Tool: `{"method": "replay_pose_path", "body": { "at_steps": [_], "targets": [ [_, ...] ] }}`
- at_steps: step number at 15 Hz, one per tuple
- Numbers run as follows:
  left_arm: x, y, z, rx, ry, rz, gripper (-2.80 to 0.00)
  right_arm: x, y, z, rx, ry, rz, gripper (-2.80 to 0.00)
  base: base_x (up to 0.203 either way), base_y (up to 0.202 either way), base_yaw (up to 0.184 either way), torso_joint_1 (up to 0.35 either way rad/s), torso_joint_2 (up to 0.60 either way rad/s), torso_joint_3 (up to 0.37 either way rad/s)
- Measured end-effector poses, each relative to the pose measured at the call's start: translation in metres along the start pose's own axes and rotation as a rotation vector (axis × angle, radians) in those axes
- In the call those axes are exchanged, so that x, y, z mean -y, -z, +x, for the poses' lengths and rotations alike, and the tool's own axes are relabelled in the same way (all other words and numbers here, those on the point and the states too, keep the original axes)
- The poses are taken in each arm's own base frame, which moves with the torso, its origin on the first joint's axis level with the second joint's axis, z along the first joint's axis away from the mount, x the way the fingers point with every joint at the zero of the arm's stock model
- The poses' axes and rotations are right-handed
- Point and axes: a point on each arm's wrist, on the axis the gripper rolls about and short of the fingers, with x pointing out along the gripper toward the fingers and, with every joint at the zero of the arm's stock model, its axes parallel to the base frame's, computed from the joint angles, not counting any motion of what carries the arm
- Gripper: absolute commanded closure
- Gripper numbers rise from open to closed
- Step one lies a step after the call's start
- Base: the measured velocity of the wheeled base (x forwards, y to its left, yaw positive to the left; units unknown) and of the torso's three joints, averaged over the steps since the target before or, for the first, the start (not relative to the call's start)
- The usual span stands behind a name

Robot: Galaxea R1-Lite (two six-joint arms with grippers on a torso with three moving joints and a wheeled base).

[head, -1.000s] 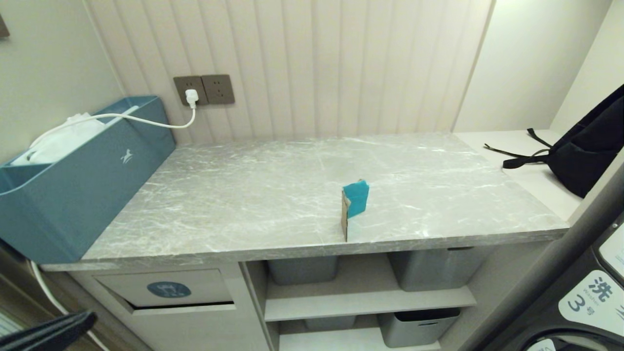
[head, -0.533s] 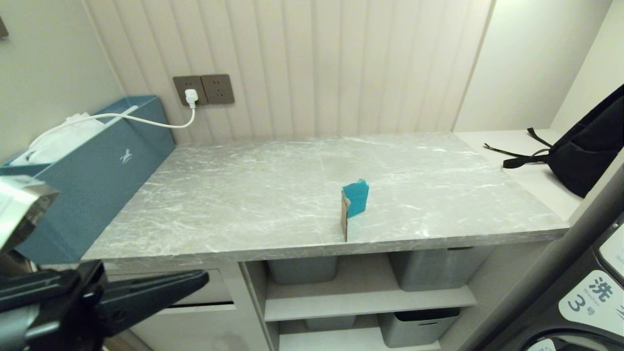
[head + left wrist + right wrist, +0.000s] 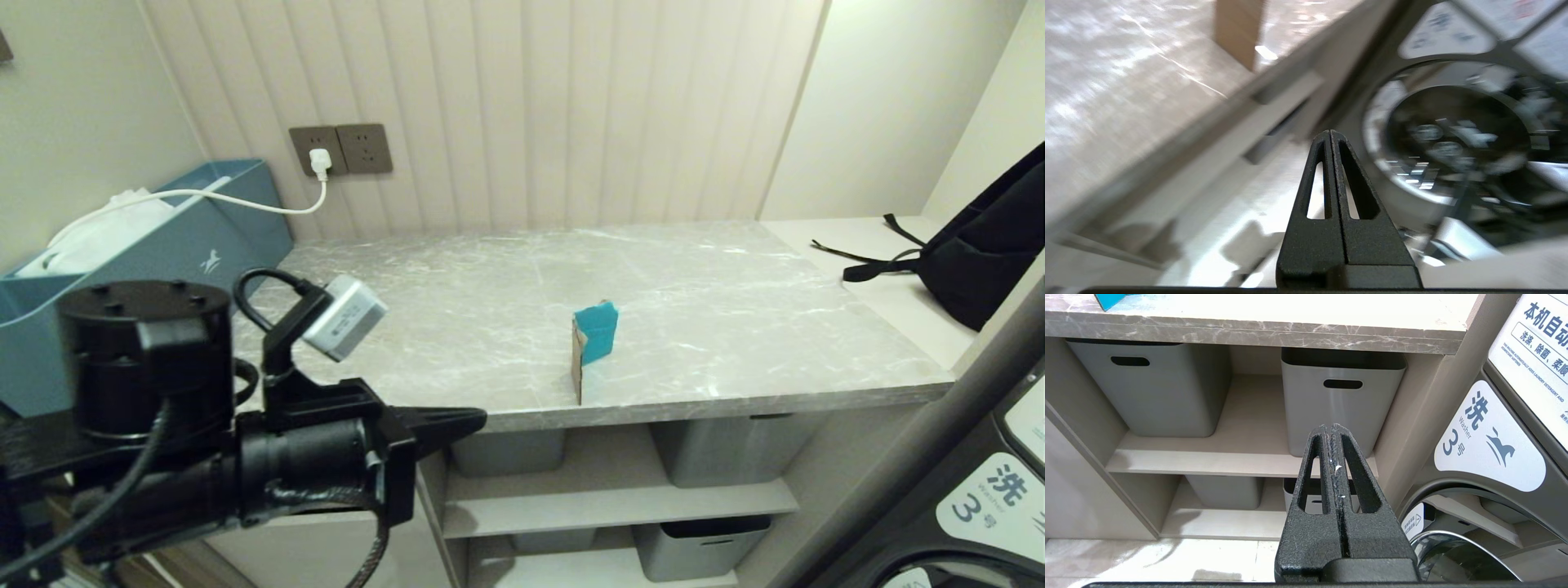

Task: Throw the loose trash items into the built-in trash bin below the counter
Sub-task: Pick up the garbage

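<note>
Head view: a blue-grey box (image 3: 155,269) sits at upper left and a black backpack (image 3: 980,253) at right. The folded cardboard piece (image 3: 593,343) stands at the desk's front edge, right of the left hand (image 3: 482,420).

Left wrist view: the left hand's (image 3: 1330,134) fingers are pressed together and empty; the cardboard (image 3: 1237,32) shows at the top.

Right wrist view: the right hand (image 3: 1331,428) is also closed, before grey storage bins (image 3: 1343,400).

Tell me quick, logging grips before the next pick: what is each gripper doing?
Left gripper: shut, empty, by the counter front edge.
Right gripper: shut, empty, parked low facing the shelves.
</note>
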Motion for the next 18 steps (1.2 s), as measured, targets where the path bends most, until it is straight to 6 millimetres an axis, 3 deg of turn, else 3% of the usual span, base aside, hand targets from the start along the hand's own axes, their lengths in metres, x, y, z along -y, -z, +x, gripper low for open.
{"method": "replay_pose_path", "body": {
  "at_steps": [5, 9, 10, 18],
  "targets": [
    [-0.01, -0.007, 0.057, -0.042, -0.031, 0.067, 0.0, 0.0, 0.0, 0.0, 0.0, 0.0, 0.0, 0.0, 0.0, 0.0, 0.0, 0.0, 0.0, 0.0],
    [0.0, -0.005, 0.097, -0.066, -0.025, 0.084, 0.0, 0.0, 0.0, 0.0, 0.0, 0.0, 0.0, 0.0, 0.0, 0.0, 0.0, 0.0, 0.0, 0.0],
    [0.003, -0.003, 0.104, -0.073, -0.02, 0.086, -2.8, 0.0, 0.0, 0.0, 0.0, 0.0, 0.0, 0.0, 0.0, 0.0, 0.0, 0.0, 0.0, 0.0],
    [0.006, 0.002, 0.126, -0.092, -0.01, 0.091, -2.8, 0.0, 0.0, 0.0, 0.0, 0.0, 0.0, 0.0, 0.0, 0.0, 0.0, 0.0, 0.0, 0.0]
  ]
}}
